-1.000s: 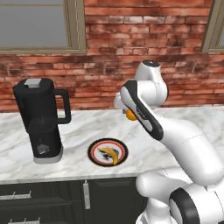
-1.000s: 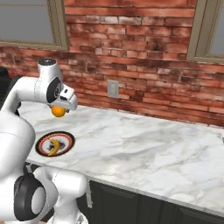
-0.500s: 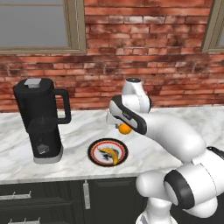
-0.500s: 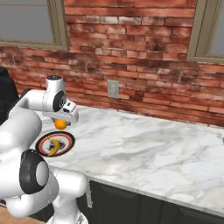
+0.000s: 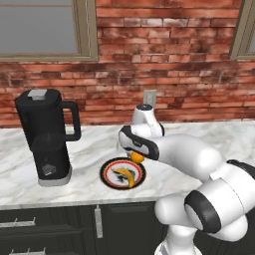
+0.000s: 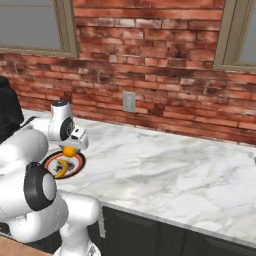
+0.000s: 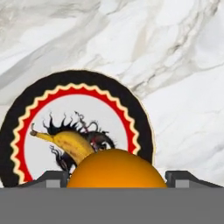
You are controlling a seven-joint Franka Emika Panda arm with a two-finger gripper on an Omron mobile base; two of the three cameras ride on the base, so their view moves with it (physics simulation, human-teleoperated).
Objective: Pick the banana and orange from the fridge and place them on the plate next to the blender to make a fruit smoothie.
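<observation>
The orange (image 7: pixel 116 168) sits between the jaws of the gripper (image 5: pixel 135 155), which are clamped on its two sides; in the hand view the dark fingertips (image 7: pixel 52 178) flank the fruit at its widest part. It looks like a light, firm little ball, smooth-skinned and round, so I judge it apt to roll or squirt out if squeezed off-centre. A hold across its middle, as here, seems the safe place.

The fruit hangs just above the plate (image 5: pixel 106 174), over the rim nearest the arm, on the marble bench (image 5: pixel 89 144). The banana (image 5: pixel 125 175) already lies on the plate's white centre, curved, its tip pointing toward the left rim as the hand view shows it. From the right base view the orange (image 6: pixel 69 150) shows just under the hand, with the plate (image 6: pixel 75 166) below.

The black blender (image 5: pixel 46 138) stands on the bench beside the plate, apart from it. Since the orange can roll, I think it should be let go low, in the free white area near the banana, not on the rim.
</observation>
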